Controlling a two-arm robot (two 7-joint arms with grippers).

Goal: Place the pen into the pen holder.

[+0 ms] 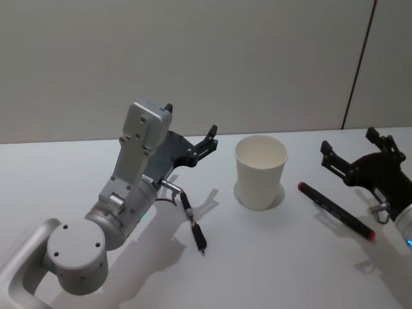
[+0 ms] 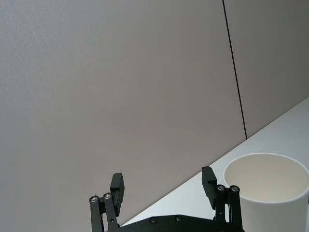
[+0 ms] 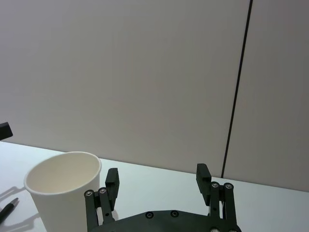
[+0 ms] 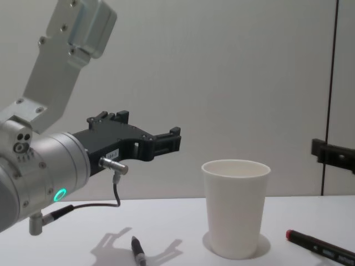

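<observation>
Left gripper (image 1: 190, 122) raised over the desk (image 1: 270, 257), left of the cup (image 1: 261, 174), jaws wide, empty. Cup upright mid-desk, plain white. Pen (image 1: 335, 210) lies flat just right of it, black with red ends, lettering unreadable; right gripper (image 1: 349, 141) near it, jaws wide, empty.

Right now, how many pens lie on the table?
2. One pen lies right of the cup, beside the right claw. Left of the cup lies a second pen.
</observation>
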